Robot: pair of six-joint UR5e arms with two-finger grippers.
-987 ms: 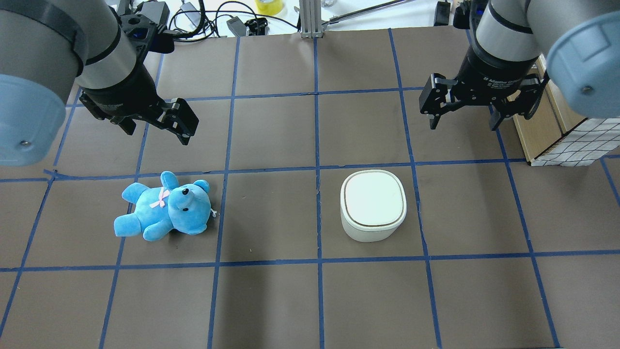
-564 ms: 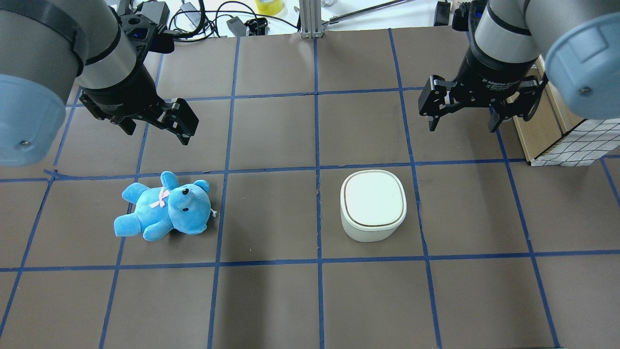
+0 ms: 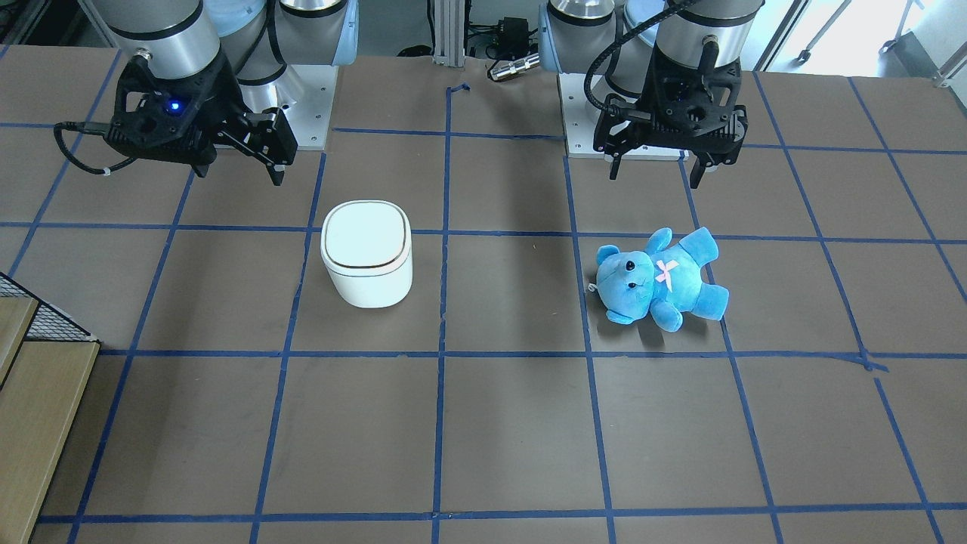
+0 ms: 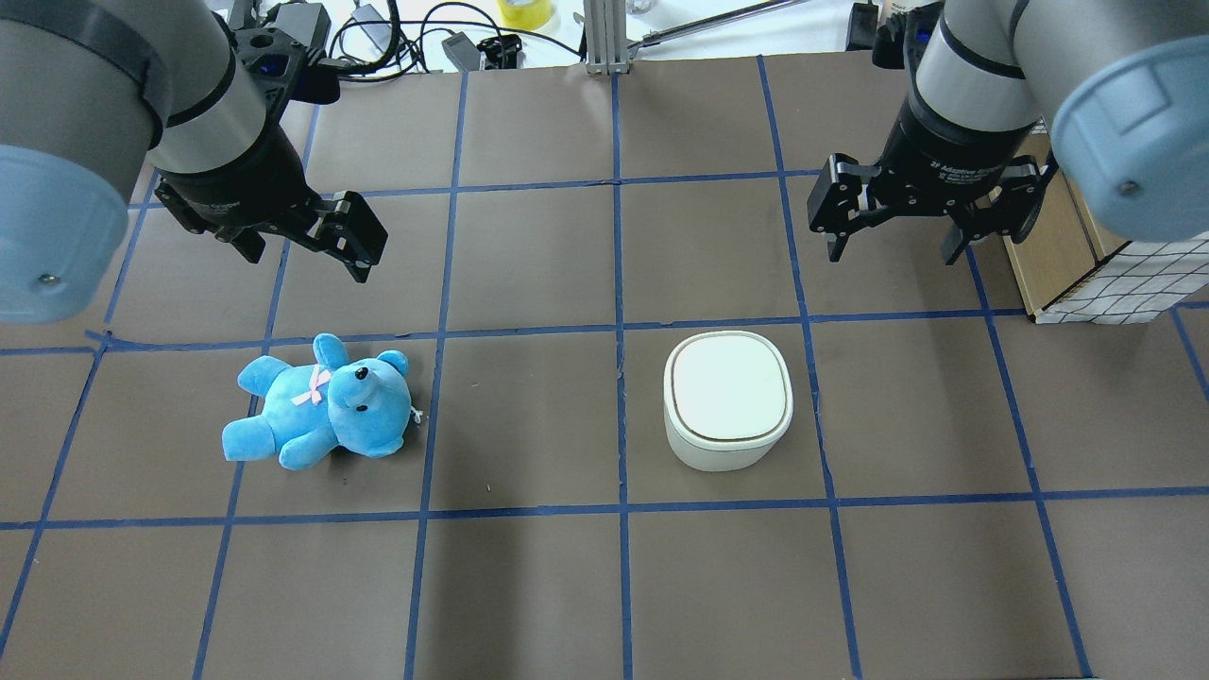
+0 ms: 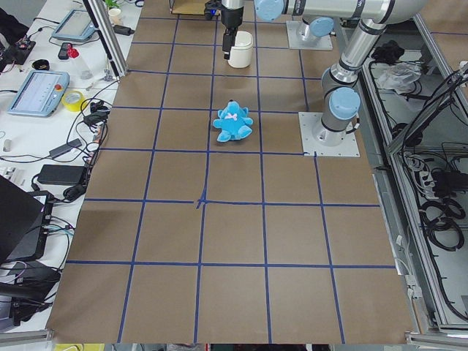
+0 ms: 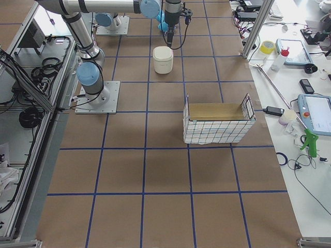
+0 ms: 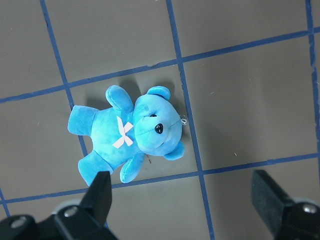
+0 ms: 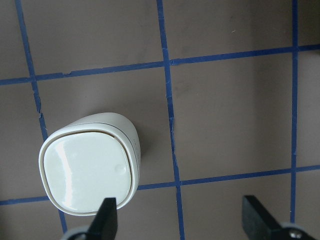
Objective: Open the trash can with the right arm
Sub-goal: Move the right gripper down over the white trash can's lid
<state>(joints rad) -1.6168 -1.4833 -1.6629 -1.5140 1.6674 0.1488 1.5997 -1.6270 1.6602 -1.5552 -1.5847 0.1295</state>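
Nearest, seen from over the robot's shoulders, the trash can (image 4: 727, 397) stands upright on the brown table (image 4: 529, 586). Its lid is shut flat and faces up, so whatever is inside is hidden. Being rounded-square, it shows no clear long axis. At its nine o'clock, well apart, lies a blue teddy bear (image 4: 321, 406). Farther off at one o'clock, the right gripper (image 4: 890, 255) hangs spread wide, holding nothing. The left gripper (image 4: 307, 267) is likewise wide and bare beyond the bear. At two o'clock sits a mesh-sided box (image 4: 1115, 274).
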